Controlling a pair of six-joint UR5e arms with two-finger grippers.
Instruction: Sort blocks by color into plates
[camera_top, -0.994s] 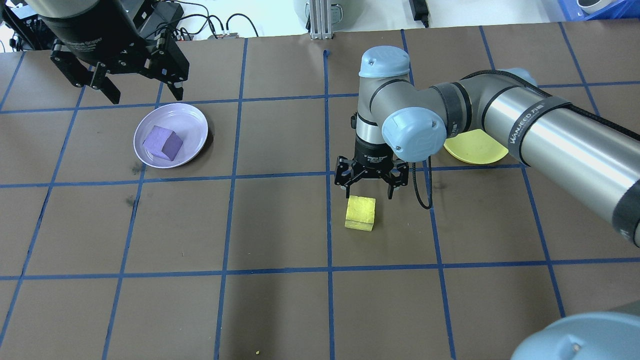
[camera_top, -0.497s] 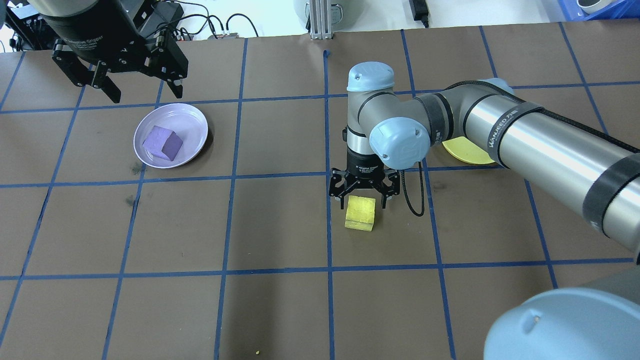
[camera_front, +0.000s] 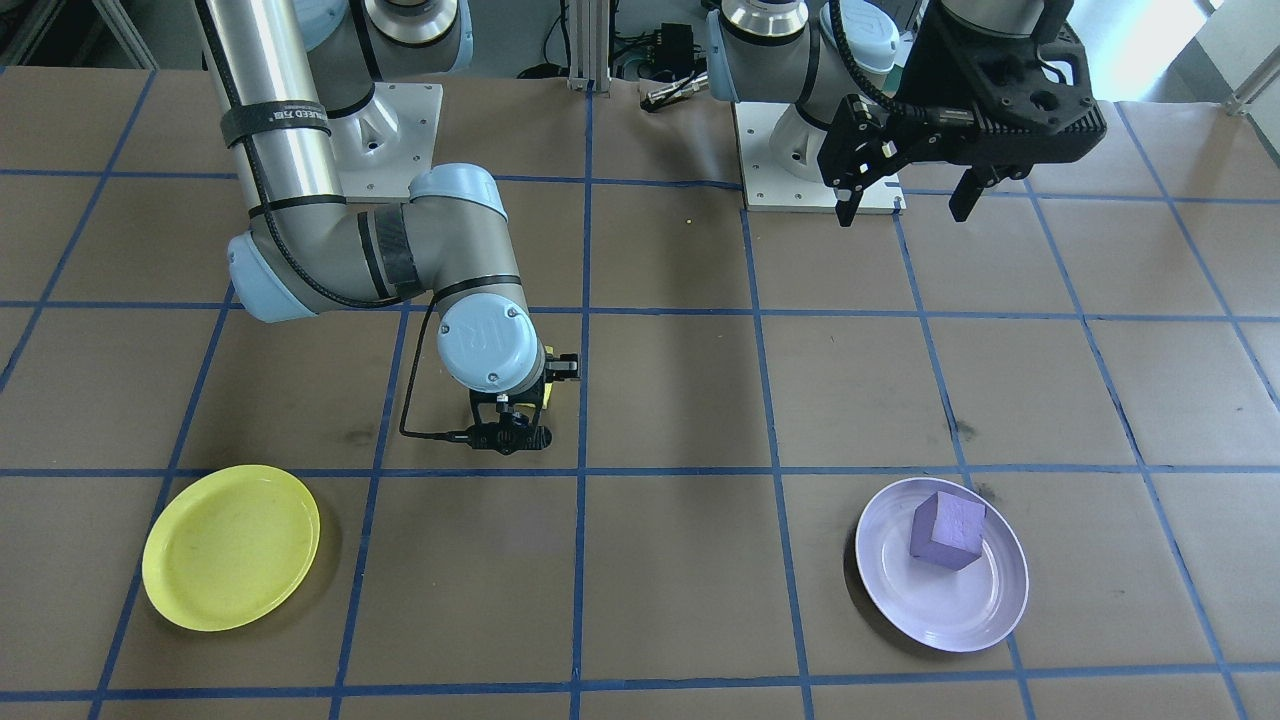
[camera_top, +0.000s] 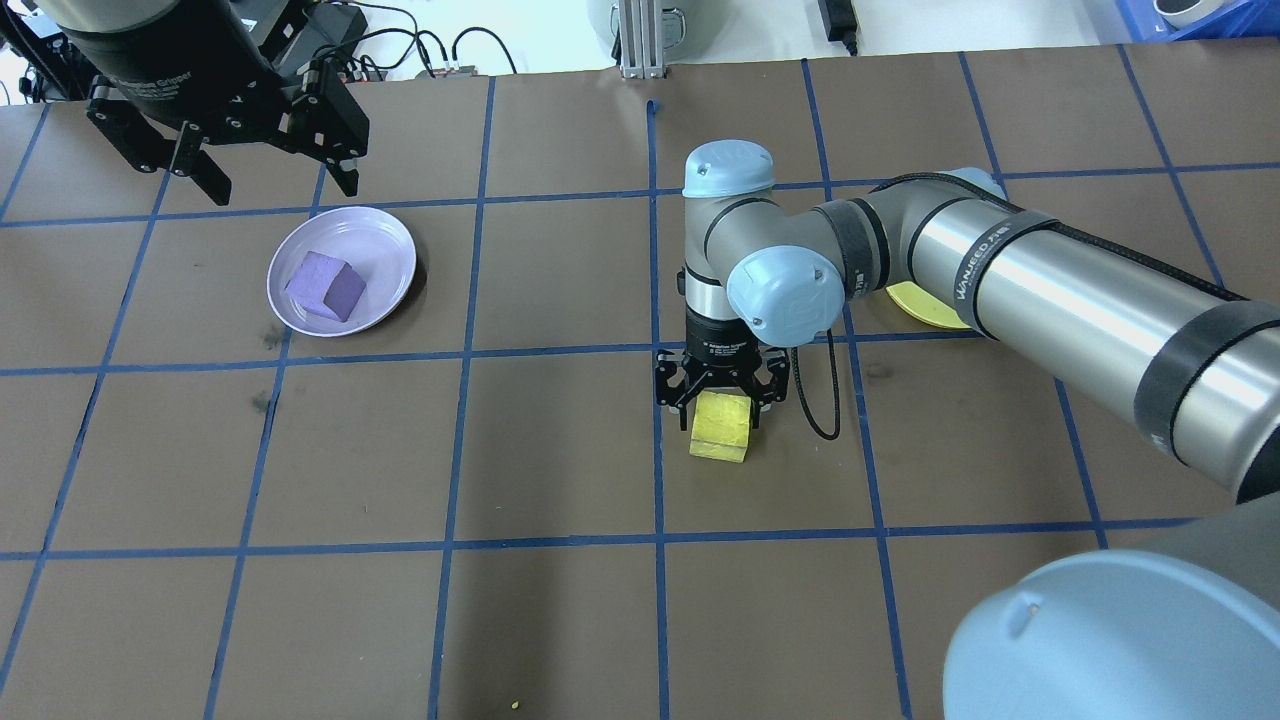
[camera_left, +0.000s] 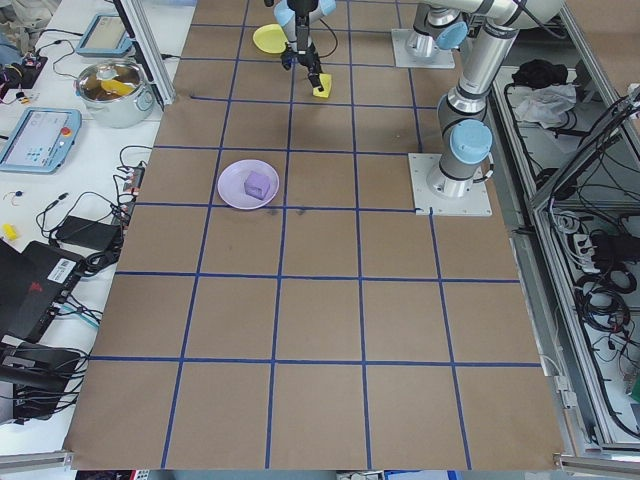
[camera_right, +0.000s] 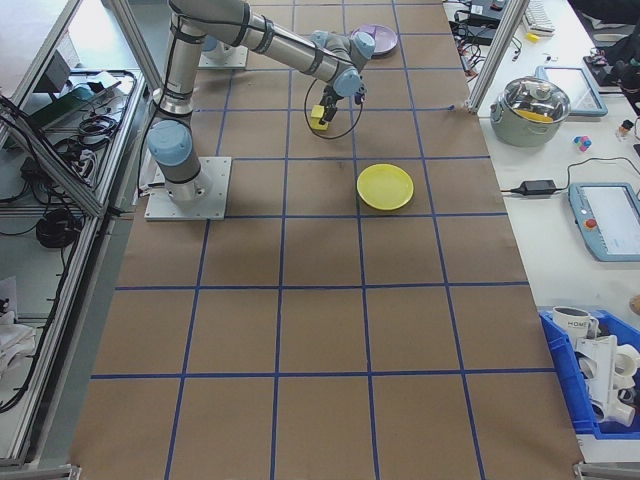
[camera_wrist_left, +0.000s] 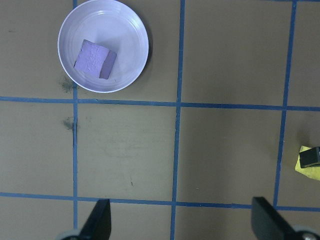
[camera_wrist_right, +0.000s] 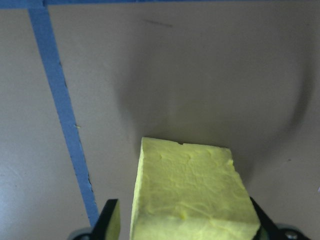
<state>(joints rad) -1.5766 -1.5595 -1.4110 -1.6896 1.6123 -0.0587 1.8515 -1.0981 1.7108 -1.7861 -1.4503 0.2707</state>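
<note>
Exterior front-facing: the right arm's wrist hangs low over the bench (camera_front: 660, 400), hiding nearly all of the yellow block beneath it. The yellow plate (camera_front: 231, 547) lies empty, well apart from that spot. The purple block (camera_front: 947, 531) already sits in the lavender plate (camera_front: 941, 564), so what is left of the task looks like this one pick and carry. The left gripper (camera_front: 905, 205) hangs high near its base, fingers spread, holding nothing.

Overhead exterior: the right gripper (camera_top: 722, 398) straddles the far part of the yellow block (camera_top: 720, 432), one finger on each side, and the block rests flat on the bench. The yellow plate (camera_top: 925, 304) is mostly hidden behind the forearm. The grasp should do best if the gripper comes further down, so the pads take the block's middle rather than its upper edge.

Left wrist-mounted: the left gripper's fingers (camera_wrist_left: 97, 225) stand wide apart at the bottom edge, and the lavender plate (camera_wrist_left: 103, 46) with its block is far below.

Right wrist-mounted: the yellow block (camera_wrist_right: 192, 192) fills the space between the fingers (camera_wrist_right: 111, 220), which stand apart with a small gap showing on the one side. The block sits slightly turned to the fingers, so a slow closing should let the soft-looking foam square itself up. I'd squeeze gently, since it probably crushes easily, then lift straight before swinging to the yellow plate.
</note>
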